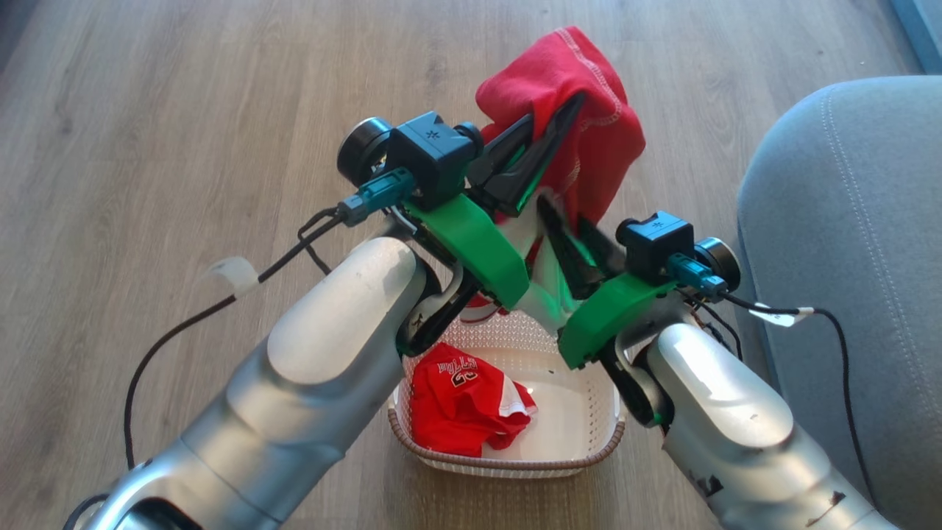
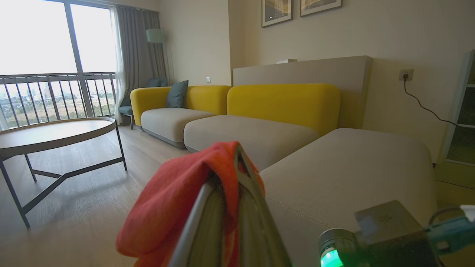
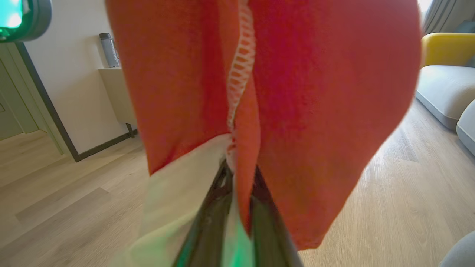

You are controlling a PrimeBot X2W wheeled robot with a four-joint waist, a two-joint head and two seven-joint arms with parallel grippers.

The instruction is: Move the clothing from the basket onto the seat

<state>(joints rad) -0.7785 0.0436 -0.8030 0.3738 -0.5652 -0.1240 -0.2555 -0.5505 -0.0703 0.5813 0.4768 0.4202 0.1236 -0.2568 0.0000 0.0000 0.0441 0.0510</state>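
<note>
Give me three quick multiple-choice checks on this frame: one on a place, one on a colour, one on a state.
1. In the head view, the seat lies on which side of the basket?
A) left
B) right
C) underneath it

2. The lettering on the garment in the basket is:
A) white
B) black
C) yellow

3. The raised garment is:
A) spread on the seat
B) lying on the floor
C) held up in the air by the left gripper

Answers:
1 B: the grey cushion sits at the right edge, with the basket at bottom centre.
2 A: white letters show on the red fabric.
3 C: the fabric drapes over that gripper, lifted out of the basket.
</note>
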